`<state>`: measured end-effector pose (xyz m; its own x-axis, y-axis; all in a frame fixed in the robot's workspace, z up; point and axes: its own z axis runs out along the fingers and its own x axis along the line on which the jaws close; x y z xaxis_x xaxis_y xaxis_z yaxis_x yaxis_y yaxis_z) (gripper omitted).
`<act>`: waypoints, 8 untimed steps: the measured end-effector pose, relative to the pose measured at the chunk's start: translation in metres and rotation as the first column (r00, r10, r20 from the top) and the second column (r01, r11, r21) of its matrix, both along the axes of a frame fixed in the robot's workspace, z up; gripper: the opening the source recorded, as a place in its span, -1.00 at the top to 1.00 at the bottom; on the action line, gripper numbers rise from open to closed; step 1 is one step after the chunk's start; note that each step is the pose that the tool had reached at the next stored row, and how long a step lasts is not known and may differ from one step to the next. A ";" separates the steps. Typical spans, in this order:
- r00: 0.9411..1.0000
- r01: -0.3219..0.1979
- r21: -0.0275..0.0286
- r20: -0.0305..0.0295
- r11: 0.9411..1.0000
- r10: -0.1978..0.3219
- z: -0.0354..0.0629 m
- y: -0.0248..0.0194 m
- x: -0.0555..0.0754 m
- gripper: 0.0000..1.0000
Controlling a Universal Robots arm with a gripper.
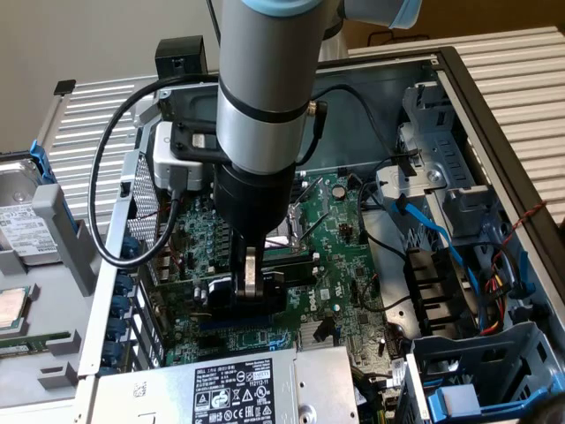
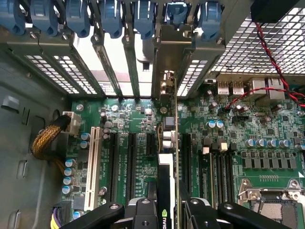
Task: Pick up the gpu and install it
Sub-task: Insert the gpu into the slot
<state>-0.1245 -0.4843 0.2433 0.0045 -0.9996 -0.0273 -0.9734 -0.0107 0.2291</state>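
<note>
End effector (image 1: 252,287): low inside the open computer case (image 1: 459,79), jaws narrowed onto the gpu (image 2: 167,191), which it holds edge-on and upright from above.

Gpu: in the wrist view, a thin card with green board edge and black shroud, standing over the motherboard (image 2: 248,143) among the long black expansion slots (image 2: 129,162). Its silver end bracket (image 2: 164,62) reaches up to the row of rear slot openings under the blue retention clips (image 2: 143,16). Whether the card edge is fully seated in its slot cannot be told.

Neighbours: white slot (image 2: 91,167) further off to one side; braided yellow cable (image 2: 45,140) by the case wall; silver power supply box (image 1: 221,389) at the near edge in the exterior view; blue cables (image 1: 433,234) to the exterior view's right.

Risks, as judged: a slight tilt or sideways offset could jam the card edge against the slot wall; the bracket tip could catch the rear frame rather than enter its opening; pressing down misaligned could flex the board.
</note>
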 end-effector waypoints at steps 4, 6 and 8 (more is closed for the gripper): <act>1.000 -0.001 0.000 0.000 1.000 0.001 0.0000 0.0000 0.000 0.47; 1.000 0.000 0.000 0.001 1.000 0.000 -0.0001 0.0001 0.000 0.47; 1.000 0.000 0.000 0.003 1.000 0.000 -0.0001 0.0000 0.000 0.47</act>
<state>-0.1248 -0.4842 0.2432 0.0050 -0.9996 -0.0273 -0.9739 -0.0111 0.2266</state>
